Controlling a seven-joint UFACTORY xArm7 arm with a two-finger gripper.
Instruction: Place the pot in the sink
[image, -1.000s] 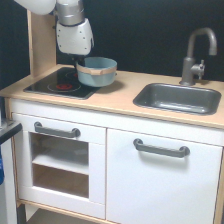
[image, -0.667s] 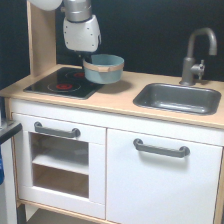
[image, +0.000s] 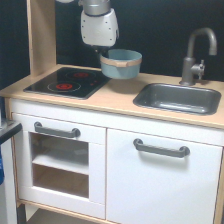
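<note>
1. The claw (image: 104, 51) grips the pot (image: 121, 63) by its rim, lifted clear above the bench (image: 117, 95).
2. The pot hangs between hob (image: 67, 82) and sink (image: 179, 98).
3. Open air separates pot and sink edge.

Pot (image: 121, 63) above counter, btwn hob (image: 67, 83) & sink (image: 178, 98).

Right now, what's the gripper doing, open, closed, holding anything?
Gripper: closed on the pot's rim, holding it lifted above the counter, short of the sink.
</note>
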